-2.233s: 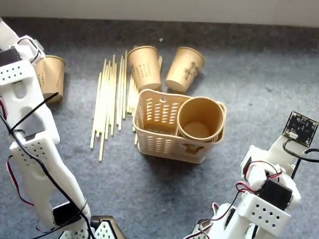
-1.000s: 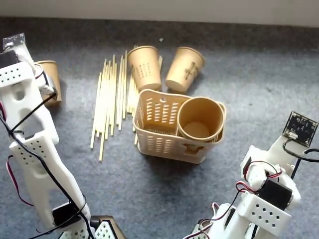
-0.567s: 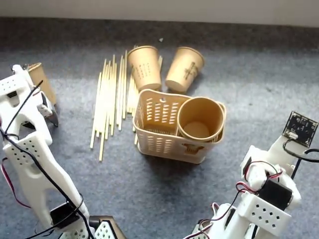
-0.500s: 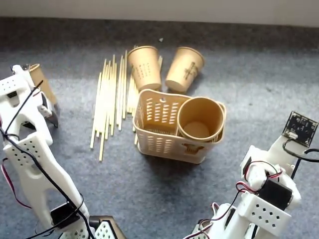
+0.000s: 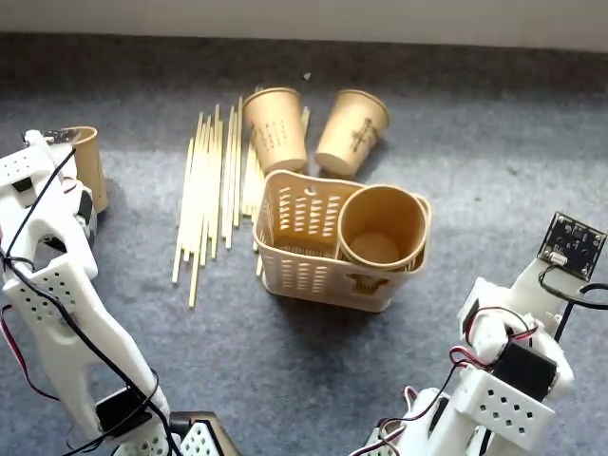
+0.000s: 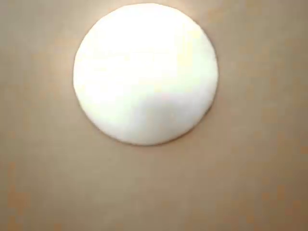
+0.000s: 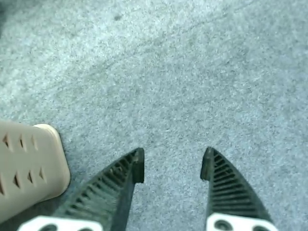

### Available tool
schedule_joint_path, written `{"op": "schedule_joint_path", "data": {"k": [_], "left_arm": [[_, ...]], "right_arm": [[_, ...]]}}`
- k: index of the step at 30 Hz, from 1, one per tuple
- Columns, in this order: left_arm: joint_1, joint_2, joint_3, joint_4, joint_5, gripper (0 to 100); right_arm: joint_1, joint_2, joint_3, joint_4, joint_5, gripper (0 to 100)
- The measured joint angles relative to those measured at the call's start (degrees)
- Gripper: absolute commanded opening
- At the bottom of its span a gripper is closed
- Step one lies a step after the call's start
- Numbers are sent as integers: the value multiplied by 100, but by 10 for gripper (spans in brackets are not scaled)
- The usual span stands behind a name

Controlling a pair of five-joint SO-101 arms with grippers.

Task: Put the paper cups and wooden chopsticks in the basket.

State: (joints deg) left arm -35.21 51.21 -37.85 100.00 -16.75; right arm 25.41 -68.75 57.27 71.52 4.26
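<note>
Pinching a paper cup point(image 5: 90, 161), the left gripper point(image 5: 84, 201) held it apart from the chopsticks point(image 5: 204, 195), while the right gripper point(image 7: 172, 166) hung spread beside the basket point(image 7: 29, 163).

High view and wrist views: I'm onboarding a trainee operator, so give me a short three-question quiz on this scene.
1. True or false: the right gripper is open.
2. How many paper cups stand inside the basket?
3. The chopsticks lie: A in the basket; B on the carpet beside it; C in a cup.
Key: 1 true; 2 one; 3 B.
</note>
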Motion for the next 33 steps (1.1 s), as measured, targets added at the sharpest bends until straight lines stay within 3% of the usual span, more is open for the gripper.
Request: {"op": "schedule_joint_path", "data": {"k": [7, 11, 13, 17, 24, 33], "left_arm": [[44, -35, 818, 0, -1688, 5], [492, -62, 1266, 0, -2963, 5], [686, -88, 1336, 9, -3200, 5], [589, -44, 1196, -176, -3156, 5], [79, -9, 598, -721, -2259, 5], [-993, 35, -484, -1231, -1319, 5]], "right_arm": [[0, 0, 0, 0, 0, 203], [0, 0, 0, 0, 0, 203], [0, 0, 0, 0, 0, 203], [0, 0, 0, 0, 0, 203], [-264, 0, 0, 0, 0, 203], [-334, 0, 0, 0, 0, 203]]}}
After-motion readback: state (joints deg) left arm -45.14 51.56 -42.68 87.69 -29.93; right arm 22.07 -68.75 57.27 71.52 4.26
